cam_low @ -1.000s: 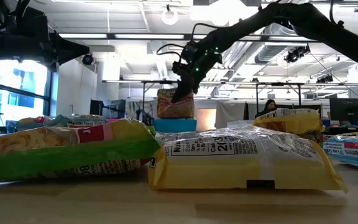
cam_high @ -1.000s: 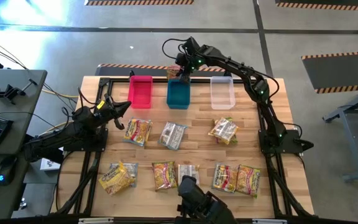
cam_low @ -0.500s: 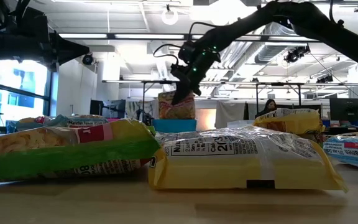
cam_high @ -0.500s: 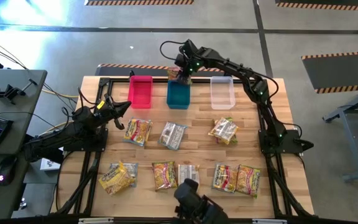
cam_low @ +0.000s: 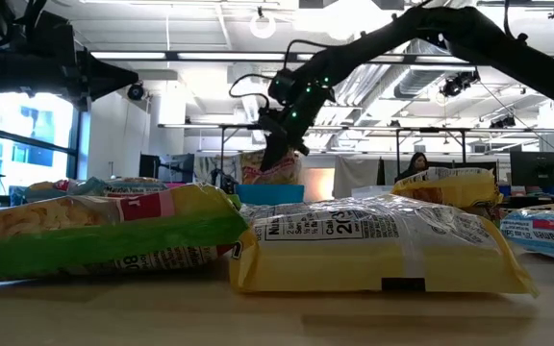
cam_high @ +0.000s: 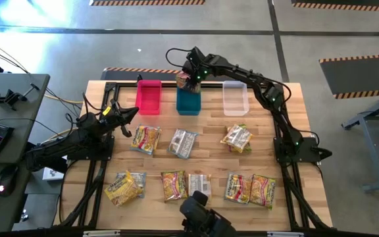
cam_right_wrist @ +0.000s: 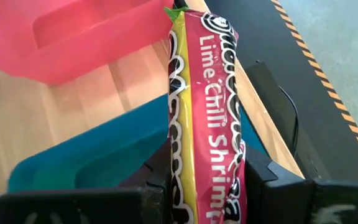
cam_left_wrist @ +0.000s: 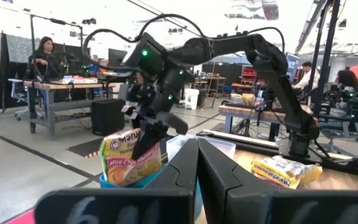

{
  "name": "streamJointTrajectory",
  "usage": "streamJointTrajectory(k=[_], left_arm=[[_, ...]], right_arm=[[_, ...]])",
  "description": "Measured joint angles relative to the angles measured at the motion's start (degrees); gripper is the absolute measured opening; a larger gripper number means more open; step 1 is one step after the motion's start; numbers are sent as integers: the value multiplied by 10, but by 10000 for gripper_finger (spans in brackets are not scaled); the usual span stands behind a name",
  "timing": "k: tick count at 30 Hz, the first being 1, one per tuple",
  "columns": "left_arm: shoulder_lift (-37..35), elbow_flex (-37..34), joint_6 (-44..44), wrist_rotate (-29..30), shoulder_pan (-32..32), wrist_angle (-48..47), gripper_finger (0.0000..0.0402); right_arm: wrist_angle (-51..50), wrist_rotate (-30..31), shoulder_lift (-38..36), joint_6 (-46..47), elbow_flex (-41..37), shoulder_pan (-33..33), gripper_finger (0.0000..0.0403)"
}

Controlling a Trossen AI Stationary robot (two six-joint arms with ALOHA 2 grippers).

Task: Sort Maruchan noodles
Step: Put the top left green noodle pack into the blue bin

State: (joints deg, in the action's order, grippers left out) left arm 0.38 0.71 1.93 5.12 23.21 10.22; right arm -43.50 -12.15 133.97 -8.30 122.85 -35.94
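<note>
One packet [cam_right_wrist: 207,118] half-hidden in right gripper [cam_right_wrist: 207,186]

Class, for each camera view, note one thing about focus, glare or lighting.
Low view: the near packets loom large and soft. High view: glare streaks the floor beside the table. Left wrist view: bright backlight, dark fingers blurred. Right wrist view: the held packet is sharp, the pink bin soft.

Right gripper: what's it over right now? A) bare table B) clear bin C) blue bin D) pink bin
C: the right gripper holds a Lime Chili Shrimp packet at the far end of the blue bin, the pink bin and clear bin on either side.
</note>
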Motion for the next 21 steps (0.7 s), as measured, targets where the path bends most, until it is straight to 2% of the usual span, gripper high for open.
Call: streamJointTrajectory(k=[16,21], left_arm=[[0,0,0,0,0,-1,0],[0,0,4,0,0,-1,0]], right_arm=[[23,5,27,-77,0,-1,83],[22,32,28,-78,0,0,110]])
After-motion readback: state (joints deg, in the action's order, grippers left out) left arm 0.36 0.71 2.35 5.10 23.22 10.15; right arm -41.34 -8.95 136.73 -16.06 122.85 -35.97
